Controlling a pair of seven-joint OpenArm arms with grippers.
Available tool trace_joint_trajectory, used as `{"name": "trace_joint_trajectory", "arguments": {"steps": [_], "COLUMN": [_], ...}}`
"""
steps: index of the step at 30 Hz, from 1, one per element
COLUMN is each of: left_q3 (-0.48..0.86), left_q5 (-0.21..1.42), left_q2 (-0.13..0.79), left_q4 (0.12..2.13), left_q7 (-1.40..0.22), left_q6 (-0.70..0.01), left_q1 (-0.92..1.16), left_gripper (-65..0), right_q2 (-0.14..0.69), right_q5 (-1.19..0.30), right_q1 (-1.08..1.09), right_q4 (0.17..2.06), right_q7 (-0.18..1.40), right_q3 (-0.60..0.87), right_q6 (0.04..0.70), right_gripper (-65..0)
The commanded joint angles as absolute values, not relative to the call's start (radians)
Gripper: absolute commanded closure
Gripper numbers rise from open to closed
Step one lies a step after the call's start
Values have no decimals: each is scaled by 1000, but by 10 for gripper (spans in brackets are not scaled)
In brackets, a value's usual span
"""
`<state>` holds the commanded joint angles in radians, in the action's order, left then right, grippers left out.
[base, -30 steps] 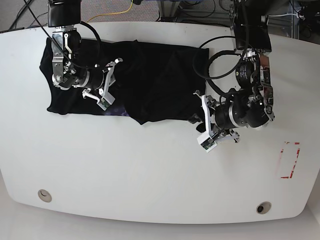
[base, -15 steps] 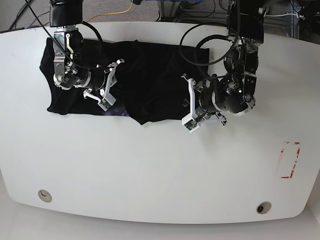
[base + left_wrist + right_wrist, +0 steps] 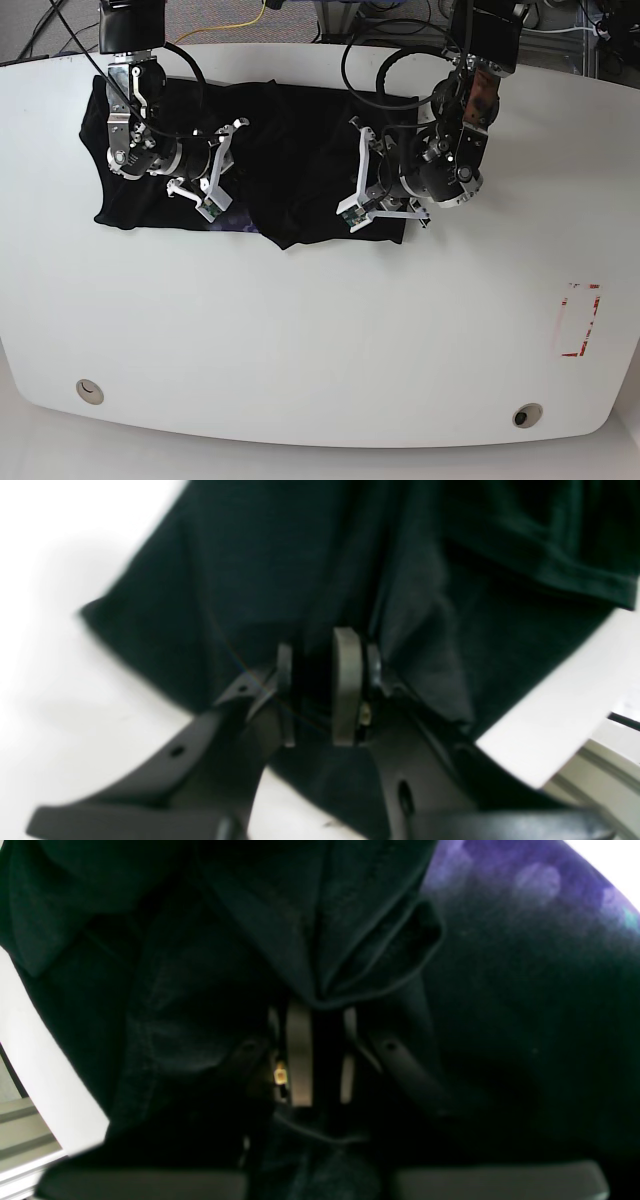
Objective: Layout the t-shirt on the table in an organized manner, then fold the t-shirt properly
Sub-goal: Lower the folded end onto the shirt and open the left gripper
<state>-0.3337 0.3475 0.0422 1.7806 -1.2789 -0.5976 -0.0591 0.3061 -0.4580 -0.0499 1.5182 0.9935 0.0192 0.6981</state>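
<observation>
Base view: black t-shirt lies spread across the far half of the white table, bunched and creased, its lower edge uneven with a point of cloth toward the middle. Right gripper sits over the shirt's left part, beside a purple print at the hem. Left gripper sits over the shirt's right end. Right wrist view: jaws stand a narrow gap apart with a cloth fold just ahead; whether cloth is pinched, cannot tell. Left wrist view: pads near each other over dark cloth; grip unclear, picture blurred. Red rectangle mark lies well apart from the shirt.
</observation>
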Motion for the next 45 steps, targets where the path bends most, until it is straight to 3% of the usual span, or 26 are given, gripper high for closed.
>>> {"name": "trace_joint_trajectory", "arguments": {"steps": [8,15,26,36,45], "left_q3": [-348,-392,-415,-214,-136], "left_q5": [538,628,639,642,568], "left_q2": [41,10,-28,7,79], "left_q4": [1782,1778,1782,1797,1788], "left_q7": [-1290,-1290,-1288,-1288,-1201], "left_q6": [-697,-698,-698,-698,-698], "left_q1": [-59,-62,-107,-131,-125], "left_gripper": [-82,-82,-83,-86,-86], "right_q2": [305,303,302,302,295], "right_q5": [-458,-458,-458,-458,-458], "right_q1": [-50,-50,-50,-50,-50], "right_q4": [1518,1518,1518,1518,1518], "right_q7": [993,993,993,993,993], "right_q3": [19,19,19,19,21], "right_q6": [698,698,698,698,698], "right_gripper": [-75,-75,-75,-75,-75]}}
